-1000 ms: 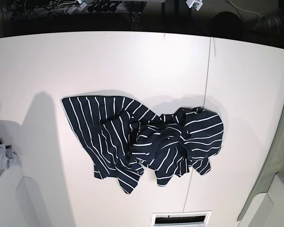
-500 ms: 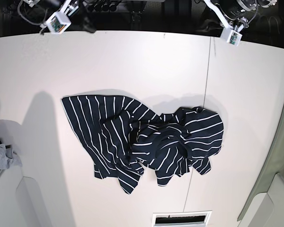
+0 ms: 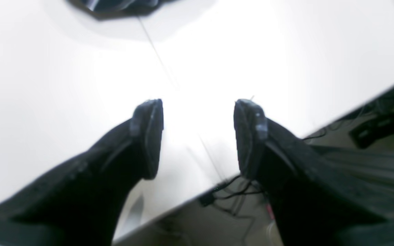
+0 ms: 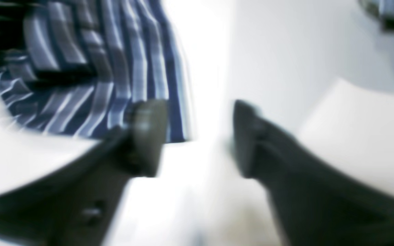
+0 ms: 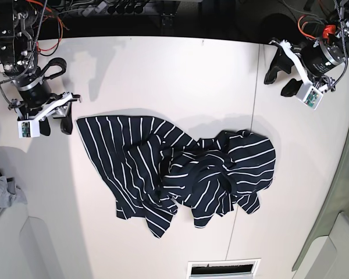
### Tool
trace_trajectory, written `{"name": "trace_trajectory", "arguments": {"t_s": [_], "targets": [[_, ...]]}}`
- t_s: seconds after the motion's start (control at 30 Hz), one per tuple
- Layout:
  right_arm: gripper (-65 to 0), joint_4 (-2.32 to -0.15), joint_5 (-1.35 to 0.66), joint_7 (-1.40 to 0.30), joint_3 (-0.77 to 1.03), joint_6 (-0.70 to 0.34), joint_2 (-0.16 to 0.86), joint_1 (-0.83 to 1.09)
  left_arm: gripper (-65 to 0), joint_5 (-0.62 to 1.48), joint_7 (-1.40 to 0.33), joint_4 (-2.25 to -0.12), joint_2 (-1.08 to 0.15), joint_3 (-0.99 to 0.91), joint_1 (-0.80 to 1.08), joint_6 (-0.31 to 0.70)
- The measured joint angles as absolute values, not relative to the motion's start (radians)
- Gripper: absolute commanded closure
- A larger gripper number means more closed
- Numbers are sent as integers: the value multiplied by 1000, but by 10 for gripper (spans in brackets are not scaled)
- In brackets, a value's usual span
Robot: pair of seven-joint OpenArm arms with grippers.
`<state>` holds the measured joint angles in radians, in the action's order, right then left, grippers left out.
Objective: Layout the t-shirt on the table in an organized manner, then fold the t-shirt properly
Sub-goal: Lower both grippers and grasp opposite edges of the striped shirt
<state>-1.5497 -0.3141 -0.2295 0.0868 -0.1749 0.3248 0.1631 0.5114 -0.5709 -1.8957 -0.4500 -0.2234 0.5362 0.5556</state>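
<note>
The t-shirt (image 5: 180, 171), dark navy with thin white stripes, lies crumpled in the middle of the white table (image 5: 163, 75); its left half is spread flat and its right half is bunched. My right gripper (image 5: 55, 127) hovers open just left of the shirt's upper left corner. In the blurred right wrist view the striped t-shirt (image 4: 97, 68) lies beyond the open right gripper (image 4: 198, 136). My left gripper (image 5: 280, 79) stands open near the far right edge, well apart from the shirt. Between the empty left gripper's (image 3: 198, 136) jaws is bare table, with the t-shirt (image 3: 115, 7) far off.
A dark seam (image 5: 255, 104) crosses the table on the right side. A small grey cloth (image 5: 1, 192) lies at the left edge. A white slotted panel (image 5: 223, 268) sits at the near edge. Cables run behind the far edge (image 3: 227, 194).
Both arms have come in from beyond the far edge over the table, and both grippers have opened. The t-shirt has not moved.
</note>
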Motion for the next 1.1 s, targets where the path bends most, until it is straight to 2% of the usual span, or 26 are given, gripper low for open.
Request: {"name": "trace_trajectory", "arguments": {"t_s": [0.07,0.23,0.3,0.4,0.63,0.77,0.8,0.83,0.87,0.93,0.97,1.1], "targets": [[-445,-1433,-315,-235,88,-178,295,89,-360,508,-561,-1809,-458,-184,443,555],[-445,-1200,-317,-236,85,-186,218,-72,-362,479,-521,-1546,-457,-65,171,504],[-445,-1139,-311,-235,86,-179,204,-109,-392,459,-504,-1446,-455,-38,82,493],[-445,-1081,-310,-213,93,-199,183,-145,-436,474,-508,-1317,-452,-33,-36,488],[-443,-1038,-316,-199,93,-278,99,-164,-436,503,-497,-1093,-434,15,-232,486],[-442,-1038,-255,-198,93,-278,75,-167,-434,416,-444,-1013,-375,109,-267,487],[-436,-1038,-244,-197,93,-278,73,-167,-422,393,-425,-1002,-365,130,-272,487],[-391,-1038,-229,-196,92,-284,74,-167,-370,365,-410,-999,-362,148,-274,487],[-308,-1038,-208,-198,92,-284,74,-167,-270,340,-400,-999,-362,160,-276,486],[-81,-1037,-183,-210,93,-280,75,-167,-22,312,-395,-999,-366,169,-279,458],[0,-1036,-173,-210,93,-280,75,-167,0,312,-400,-999,-370,169,-279,437],[0,-1064,-156,-237,92,-310,96,-164,0,319,-493,-1040,-418,169,-285,366]]}}
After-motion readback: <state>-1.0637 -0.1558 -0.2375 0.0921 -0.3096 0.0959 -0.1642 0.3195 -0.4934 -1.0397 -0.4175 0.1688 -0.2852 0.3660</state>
